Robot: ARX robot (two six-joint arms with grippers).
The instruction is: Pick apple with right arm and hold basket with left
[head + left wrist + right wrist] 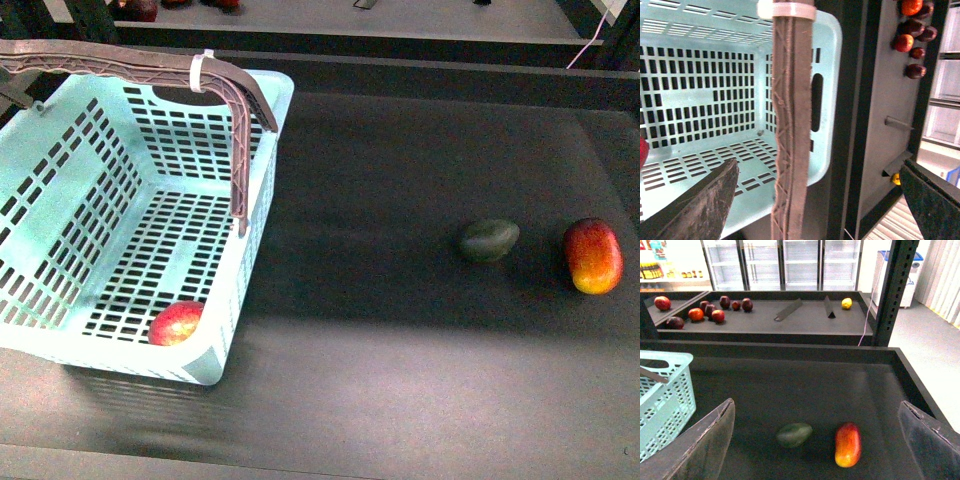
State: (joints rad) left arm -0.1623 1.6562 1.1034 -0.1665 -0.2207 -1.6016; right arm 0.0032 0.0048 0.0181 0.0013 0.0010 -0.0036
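The turquoise basket (120, 220) stands at the left of the dark table, its brown handle (240, 130) raised. The red apple (177, 323) lies inside it at the near right corner; a sliver of it shows in the left wrist view (642, 150). My left gripper (820, 200) is open, its fingers not yet around the brown handle (790, 125). My right gripper (815, 440) is open and empty, above the table's right part, facing the two loose fruits. Neither arm shows in the front view.
A dark green oval fruit (489, 240) and an elongated red-orange fruit (593, 256) lie at the table's right; both show in the right wrist view, green (794, 434) and red-orange (848, 444). A back shelf holds several dark red fruits (705, 310) and a lemon (846, 303).
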